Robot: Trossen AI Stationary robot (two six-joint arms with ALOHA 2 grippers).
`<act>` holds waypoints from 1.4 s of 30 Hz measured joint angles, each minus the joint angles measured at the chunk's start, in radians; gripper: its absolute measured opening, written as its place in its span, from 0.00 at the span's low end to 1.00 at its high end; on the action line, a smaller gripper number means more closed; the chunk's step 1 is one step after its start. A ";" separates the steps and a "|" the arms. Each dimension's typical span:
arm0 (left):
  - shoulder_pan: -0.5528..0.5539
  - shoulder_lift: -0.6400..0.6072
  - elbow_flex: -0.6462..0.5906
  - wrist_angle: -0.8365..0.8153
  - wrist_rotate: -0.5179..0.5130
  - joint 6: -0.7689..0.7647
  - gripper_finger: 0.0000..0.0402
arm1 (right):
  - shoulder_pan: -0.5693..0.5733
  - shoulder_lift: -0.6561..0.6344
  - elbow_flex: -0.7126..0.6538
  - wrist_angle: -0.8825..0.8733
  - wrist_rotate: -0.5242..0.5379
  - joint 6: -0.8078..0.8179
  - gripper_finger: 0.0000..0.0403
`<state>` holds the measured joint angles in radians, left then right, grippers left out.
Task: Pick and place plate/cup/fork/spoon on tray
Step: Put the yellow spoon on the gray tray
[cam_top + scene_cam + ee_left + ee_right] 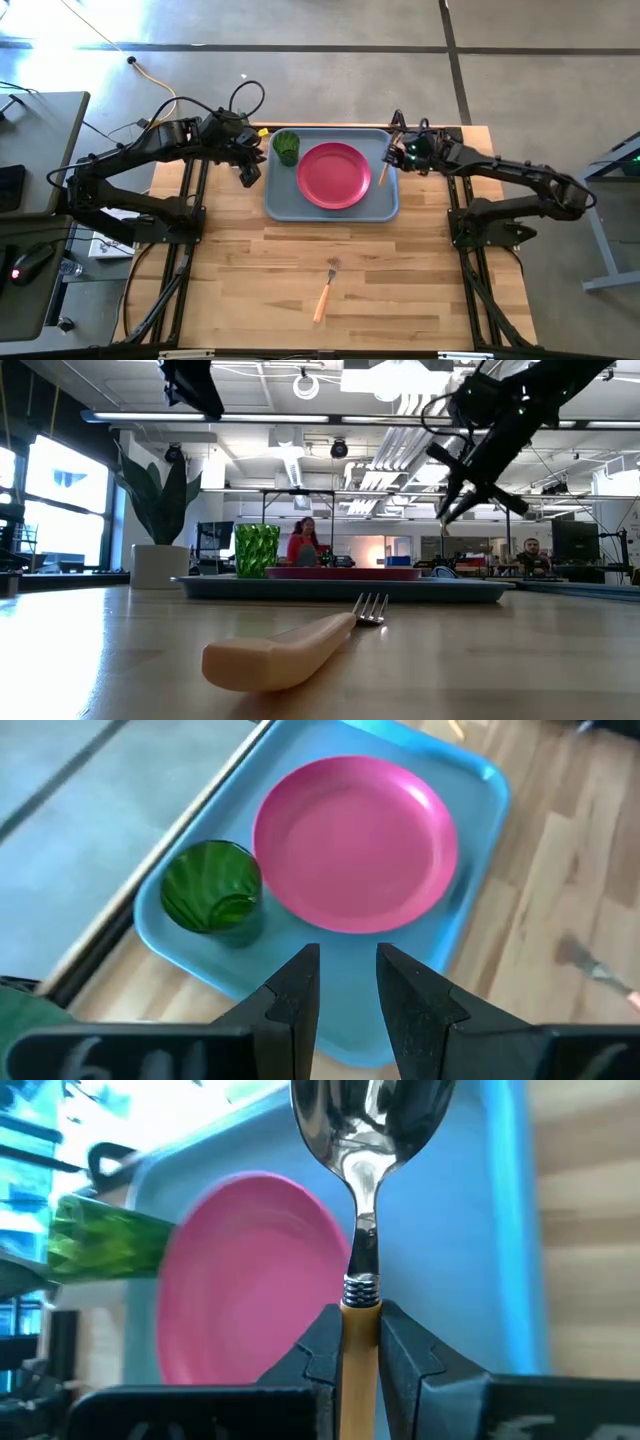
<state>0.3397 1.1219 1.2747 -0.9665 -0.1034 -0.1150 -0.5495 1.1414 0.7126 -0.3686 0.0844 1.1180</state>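
The light blue-grey tray lies at the table's far middle. The pink-red plate lies flat in it, and the dark green cup stands upright in its far left corner. My right gripper is above the tray's right rim, shut on the orange-handled spoon. My left gripper hovers by the tray's left edge, a little open and empty. The fork lies flat on the bare wood near the table's front, tines toward the tray. My right gripper pinches the spoon's orange handle between its two fingers, close to the metal collar where the silver neck begins. The spoon runs across the fingers, its bowl sticking out to one side. It is lifted clear above the tray's right end.
A leafy plant in a white pot stands beyond the table, at the left in the low view. Bare wood lies in front of the tray around the fork. People sit in the room behind.
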 joint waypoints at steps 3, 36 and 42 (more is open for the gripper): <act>0.000 0.000 0.000 0.000 -0.007 0.034 0.22 | 0.034 0.014 0.060 -0.045 0.056 0.001 0.05; 0.000 0.000 0.000 -0.001 -0.011 0.110 0.22 | 0.071 0.617 0.503 -0.528 -0.036 -0.020 0.05; 0.000 0.000 0.000 -0.001 -0.012 0.113 0.22 | 0.072 0.668 0.503 -0.522 -0.043 -0.015 0.05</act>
<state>0.3397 1.1219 1.2747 -0.9672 -0.1150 -0.0025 -0.4774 1.8090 1.2160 -0.8908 0.0410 1.1026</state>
